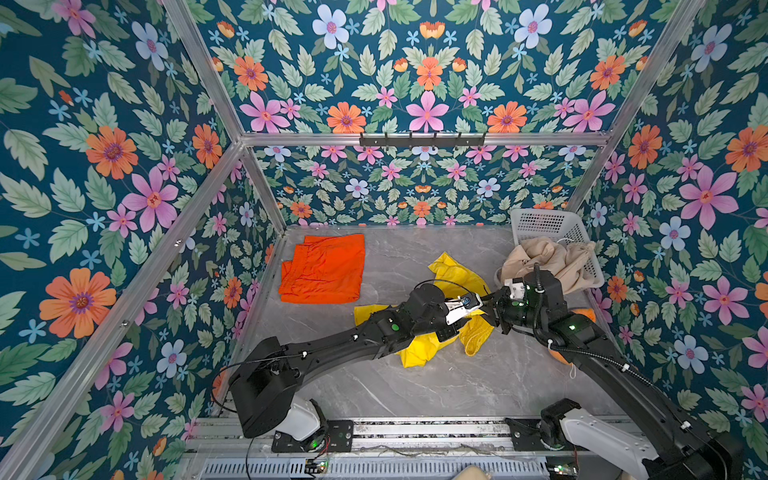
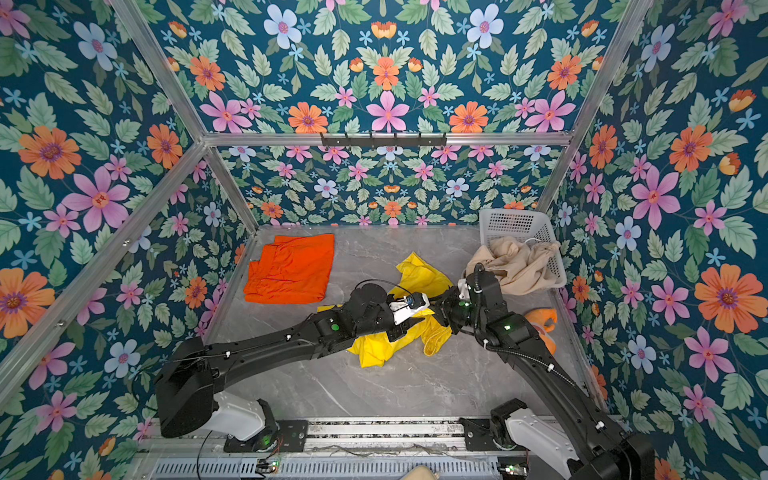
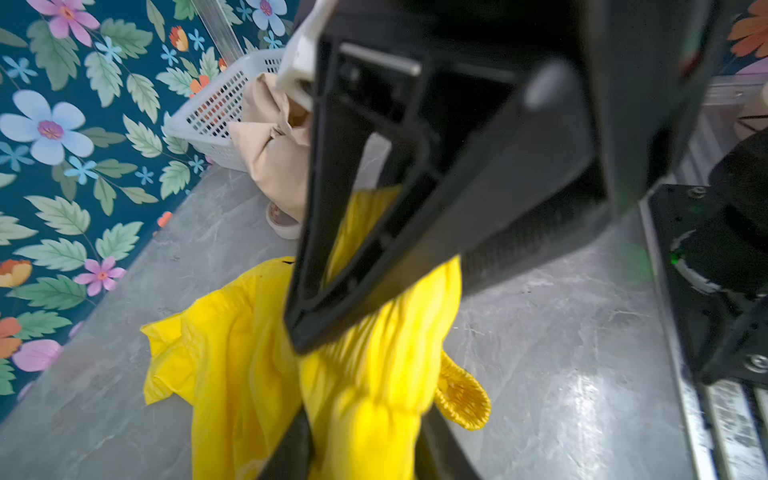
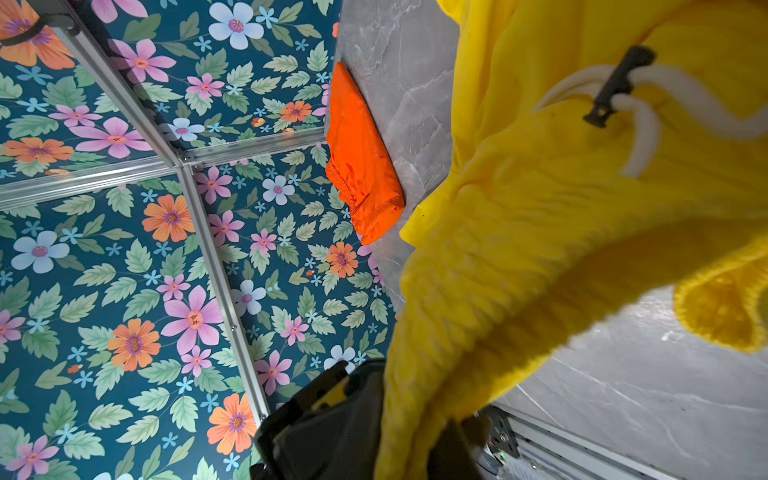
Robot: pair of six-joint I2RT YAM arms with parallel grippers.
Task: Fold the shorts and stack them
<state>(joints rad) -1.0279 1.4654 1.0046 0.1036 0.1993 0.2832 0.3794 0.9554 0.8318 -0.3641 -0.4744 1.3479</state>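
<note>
**A:** How was the right tool found?

**B:** The right tool [image 3: 307, 328] was seen clenched on the yellow shorts [image 1: 415, 353] at the gathered waist, almost tip to tip with the left tool [image 3: 365, 419].

**A:** And the left tool?

**B:** Its jaws were seen parted. Yellow cloth lay loosely between them, and no pinch could be made out.

**A:** Where were the yellow shorts placed?

**B:** They were held up at the two tools and draped below them onto the bench [image 1: 415, 386].

**A:** And the other pairs?

**B:** The orange shorts [image 1: 324, 268] were laid folded flat, well apart from the left tool, on its outer side. The beige shorts [image 1: 540, 257] were heaped just behind the right tool, spilling from the white basket [image 1: 540, 220].
</note>
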